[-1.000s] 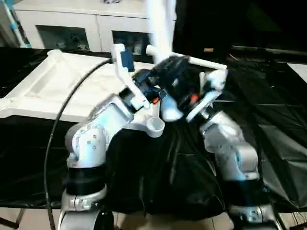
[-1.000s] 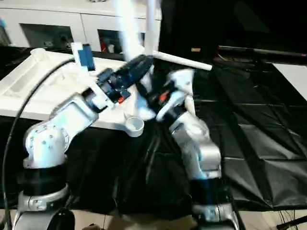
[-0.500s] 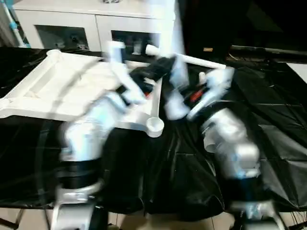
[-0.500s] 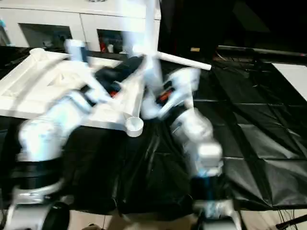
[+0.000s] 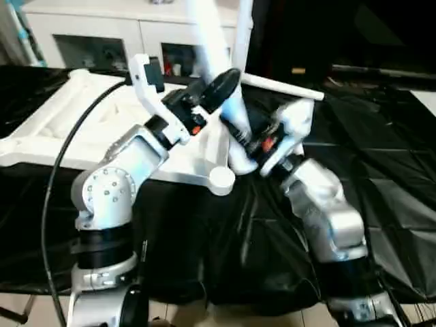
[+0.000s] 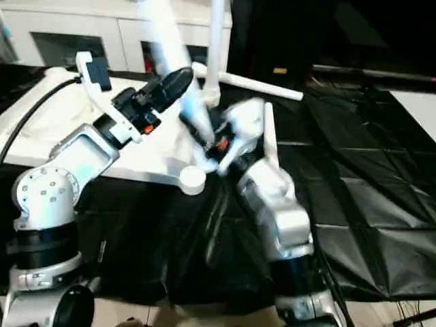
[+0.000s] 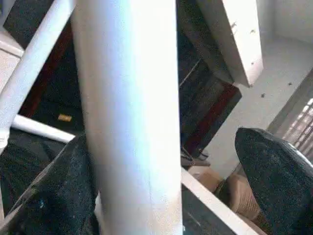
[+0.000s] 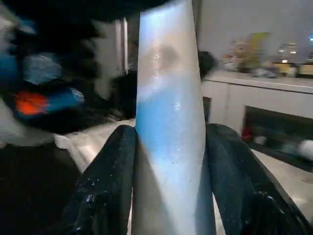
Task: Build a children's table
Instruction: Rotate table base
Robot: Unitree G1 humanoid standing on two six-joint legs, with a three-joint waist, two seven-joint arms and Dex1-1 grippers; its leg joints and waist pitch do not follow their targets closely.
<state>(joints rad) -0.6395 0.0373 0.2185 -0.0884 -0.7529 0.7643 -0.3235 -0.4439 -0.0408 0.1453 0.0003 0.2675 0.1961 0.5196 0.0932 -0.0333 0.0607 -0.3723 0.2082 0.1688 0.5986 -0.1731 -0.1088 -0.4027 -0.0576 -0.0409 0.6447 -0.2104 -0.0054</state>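
You have the tabletop (image 5: 82,129) lying upside down on the black-covered worktop (image 5: 381,177), toward its far left part, ribbed underside facing up. One round corner socket (image 5: 221,180) sits nearest you, close to the middle of the worktop. A white tapered leg (image 5: 216,61) rises at a slant from just beside that socket, leaning up and away to the left, toward the far edge. Your right gripper (image 8: 168,161) is clamped on this leg near its lower end; in the right wrist view both black fingers (image 8: 110,181) press against the tube's two sides. Your left gripper (image 7: 161,196) sits higher on the same leg, and its fingers stand spread wide: in the left wrist view one finger (image 7: 58,196) lies against the tube while the other (image 7: 279,176) stands well clear of it, so this hand has let go.

Another leg (image 6: 216,41) stands upright at the tabletop's far right corner, and a third leg (image 5: 283,85) lies flat on the worktop just beyond your grippers, pointing toward the right. A black cable (image 5: 75,143) arcs over the tabletop to your left wrist. Beyond the worktop's far edge stands a white cabinet (image 5: 82,34) with glass doors.
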